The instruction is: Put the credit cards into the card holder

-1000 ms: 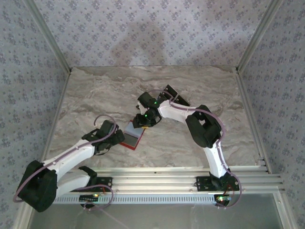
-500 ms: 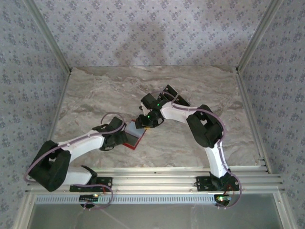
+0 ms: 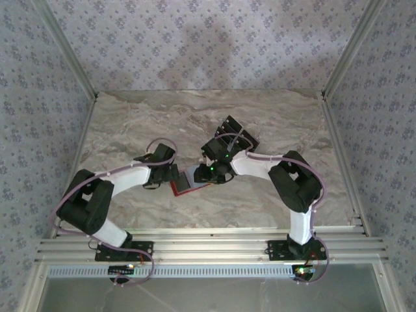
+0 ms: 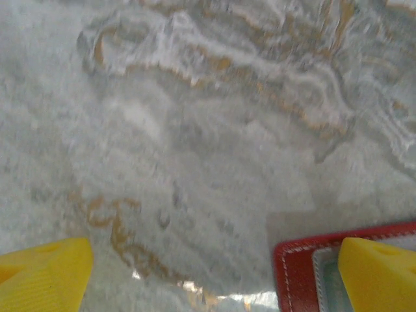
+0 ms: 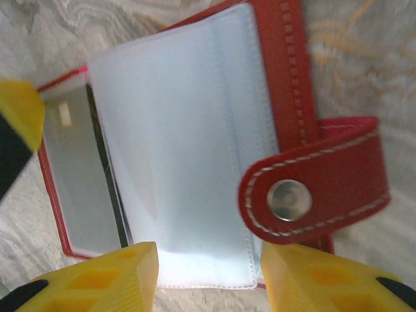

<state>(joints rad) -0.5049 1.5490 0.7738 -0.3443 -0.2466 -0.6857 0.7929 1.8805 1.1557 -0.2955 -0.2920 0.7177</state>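
Red square folding card holder [image 5: 286, 71] lies open toward the bench's [image 3: 130, 123] near edge, left gripper [image 4: 211, 276] gaping over its corner, right gripper [image 5: 207, 266] straddling its pale sleeve [image 5: 188, 130] (grip unclear), prep step I reckon, pocket needs spreading next.

Left gripper [image 3: 170, 175] still right at the card holder [image 3: 184, 184].

You'll find the card holder [image 3: 184, 184] lying open near the middle, red border around pale clear sleeves facing up, its snap strap [image 5: 312, 188] folded over one edge. The credit cards [image 3: 231, 125], black, lie together just far-right of it.
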